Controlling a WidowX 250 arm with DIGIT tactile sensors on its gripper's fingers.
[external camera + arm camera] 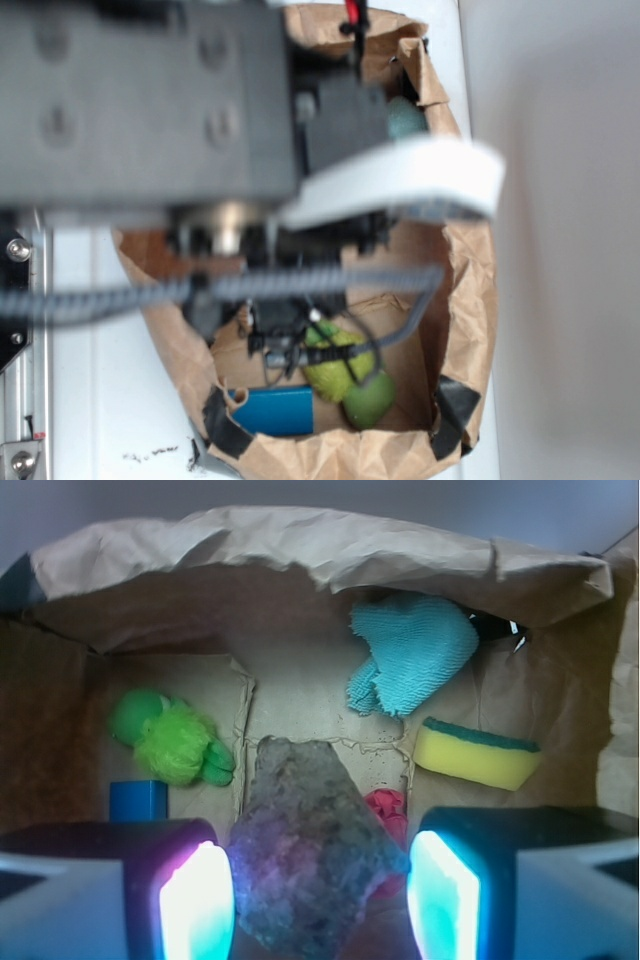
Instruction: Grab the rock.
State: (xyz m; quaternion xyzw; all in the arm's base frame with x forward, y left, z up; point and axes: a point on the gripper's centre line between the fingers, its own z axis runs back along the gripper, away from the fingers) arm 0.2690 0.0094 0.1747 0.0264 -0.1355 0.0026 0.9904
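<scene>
In the wrist view the rock, a dark grey-brown speckled lump, fills the gap between my two glowing pads. Its left flank rests against the left pad and its right tip meets the right pad. My gripper is shut on the rock, down inside a brown paper bag. In the exterior view the gripper hangs low in the bag under the blurred arm, and the rock is hidden there.
A green plush toy and a blue block lie to the left. A red cloth ball sits just behind the rock. A yellow sponge and a teal cloth lie to the right. Bag walls enclose everything.
</scene>
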